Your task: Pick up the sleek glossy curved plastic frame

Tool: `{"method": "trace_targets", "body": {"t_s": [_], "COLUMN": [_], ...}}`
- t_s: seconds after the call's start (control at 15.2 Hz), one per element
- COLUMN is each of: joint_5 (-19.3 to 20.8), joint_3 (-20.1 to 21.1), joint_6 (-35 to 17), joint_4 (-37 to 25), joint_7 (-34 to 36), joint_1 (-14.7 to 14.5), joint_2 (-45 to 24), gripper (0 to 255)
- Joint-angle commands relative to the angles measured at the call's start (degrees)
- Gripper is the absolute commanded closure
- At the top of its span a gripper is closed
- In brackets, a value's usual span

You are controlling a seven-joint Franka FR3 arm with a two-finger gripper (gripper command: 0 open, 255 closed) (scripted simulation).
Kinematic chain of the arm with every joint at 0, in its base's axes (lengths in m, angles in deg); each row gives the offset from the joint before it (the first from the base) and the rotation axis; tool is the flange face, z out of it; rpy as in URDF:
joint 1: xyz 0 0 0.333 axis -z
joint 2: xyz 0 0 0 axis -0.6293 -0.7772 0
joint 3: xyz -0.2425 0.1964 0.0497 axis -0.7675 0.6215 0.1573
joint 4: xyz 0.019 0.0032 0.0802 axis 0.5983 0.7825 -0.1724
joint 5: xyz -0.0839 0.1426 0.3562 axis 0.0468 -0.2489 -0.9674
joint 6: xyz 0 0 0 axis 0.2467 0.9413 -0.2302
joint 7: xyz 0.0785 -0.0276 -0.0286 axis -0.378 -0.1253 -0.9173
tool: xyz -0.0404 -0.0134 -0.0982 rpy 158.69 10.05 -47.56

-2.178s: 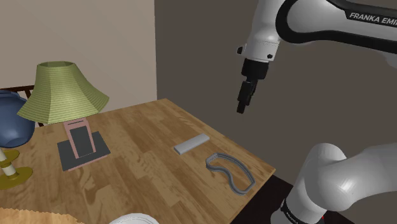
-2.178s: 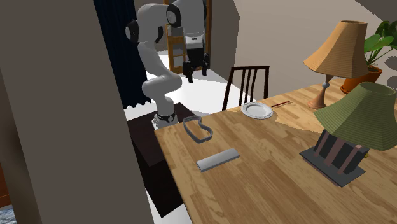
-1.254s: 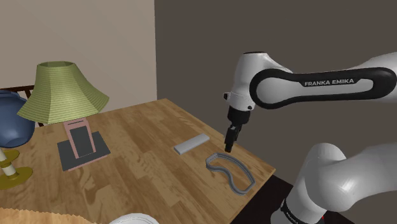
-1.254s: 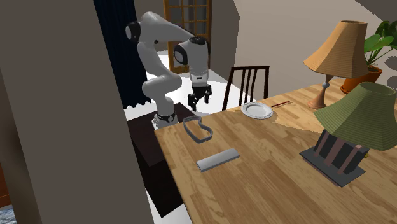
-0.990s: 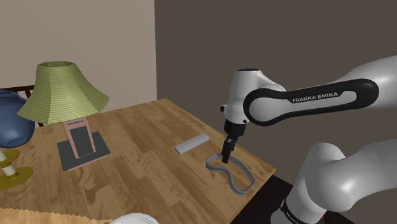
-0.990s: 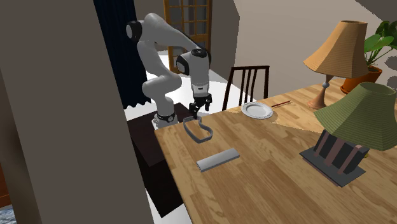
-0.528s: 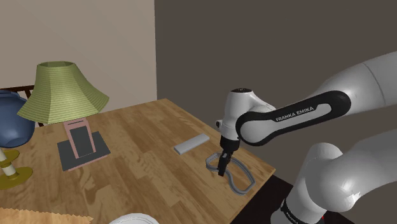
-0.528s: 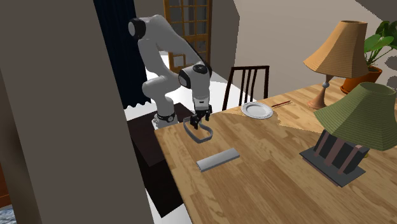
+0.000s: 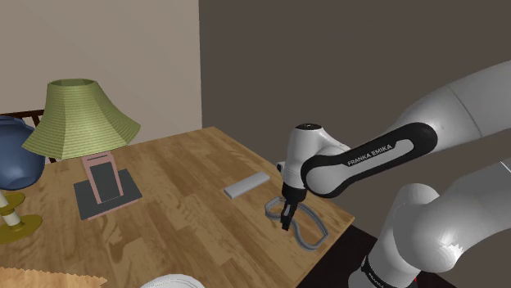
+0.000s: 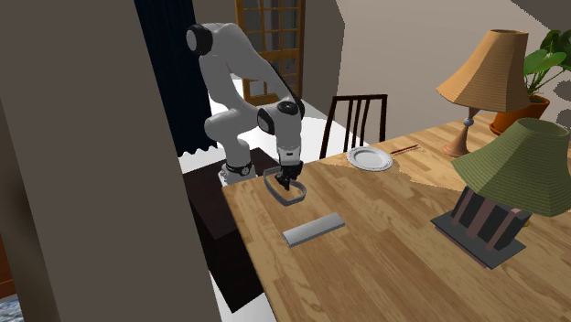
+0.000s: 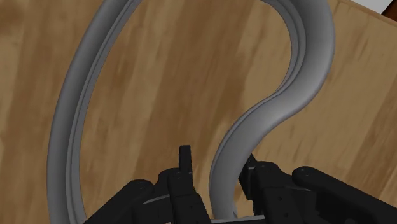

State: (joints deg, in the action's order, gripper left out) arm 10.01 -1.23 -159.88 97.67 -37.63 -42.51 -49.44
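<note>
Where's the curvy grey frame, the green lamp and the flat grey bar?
curvy grey frame [image 11: 313, 57]: wrist view, on its curved rim.
green lamp [image 9: 78, 119]: shoulder view, on the middle of its shade.
flat grey bar [image 9: 246, 185]: shoulder view, on its middle.

wooden table [image 9: 180, 164] | on it: grey curved frame [image 11: 315, 57]; grey bar [image 9: 246, 185]; green-shaded lamp [image 9: 78, 114]; white plate [image 10: 370, 158]

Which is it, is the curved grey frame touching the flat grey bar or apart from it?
Apart. The shoulder view shows bare wooden tabletop between the curved grey frame and the flat grey bar.
</note>
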Motion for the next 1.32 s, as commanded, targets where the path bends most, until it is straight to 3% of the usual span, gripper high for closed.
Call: {"method": "trace_targets", "body": {"t_s": [0.0, 0.46, 1.25], "joint_5": [-0.02, -0.05, 1.56], "joint_3": [0.01, 0.06, -0.82], "joint_6": [-0.10, -0.28, 12.79], "joint_4": [0.04, -0.02, -5.15], "joint_7": [0.00, 0.04, 1.15], "joint_1": [-0.01, -0.05, 0.53], "joint_2": [-0.04, -0.28, 7.69], "gripper": [255, 255, 255]}}
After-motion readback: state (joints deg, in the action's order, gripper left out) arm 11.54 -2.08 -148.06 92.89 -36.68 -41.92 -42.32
